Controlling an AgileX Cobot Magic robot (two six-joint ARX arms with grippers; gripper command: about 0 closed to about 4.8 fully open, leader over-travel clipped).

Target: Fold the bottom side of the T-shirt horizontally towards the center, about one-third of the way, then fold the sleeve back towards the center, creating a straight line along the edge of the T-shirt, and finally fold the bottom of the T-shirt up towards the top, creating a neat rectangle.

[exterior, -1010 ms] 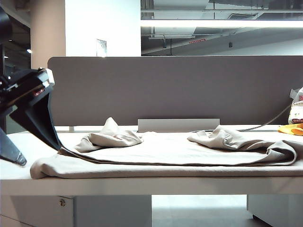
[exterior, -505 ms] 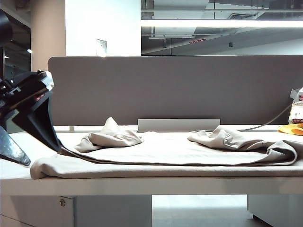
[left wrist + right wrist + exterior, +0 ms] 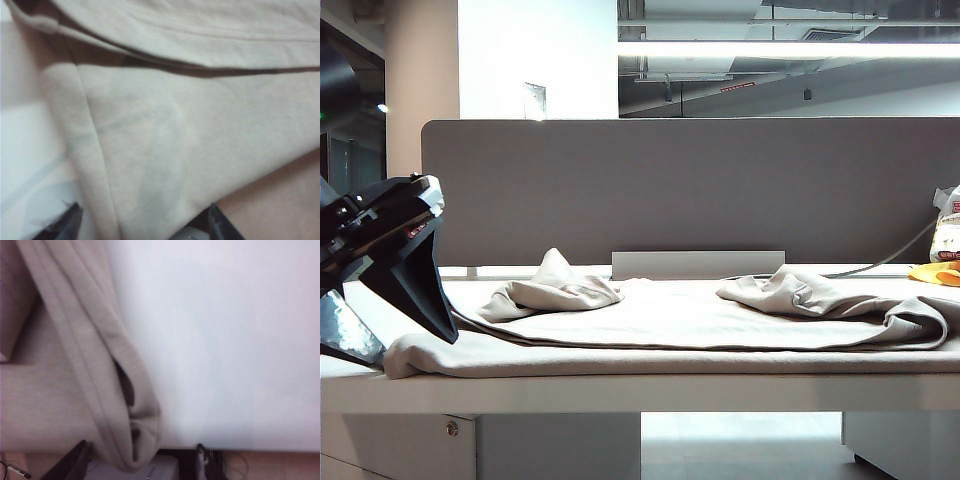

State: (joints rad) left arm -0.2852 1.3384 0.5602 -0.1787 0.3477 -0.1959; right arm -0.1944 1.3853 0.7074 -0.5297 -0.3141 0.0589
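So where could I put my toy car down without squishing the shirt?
The shirt covers most of the table. Bare spots: the left end of table, and the back strip between the shirt and the grey wall. The left end is crowded by the left hand; the far right has a yellow thing.

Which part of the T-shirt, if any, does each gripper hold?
None seen: left gripper and right gripper stand open astride the T-shirt, left at its end, right at a folded edge.

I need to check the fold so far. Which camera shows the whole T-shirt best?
The exterior view: the T-shirt spans the table, both ends bunched. The left wrist view shows only layered cloth between the open left gripper; the right wrist view, a hemmed edge by the open right gripper.
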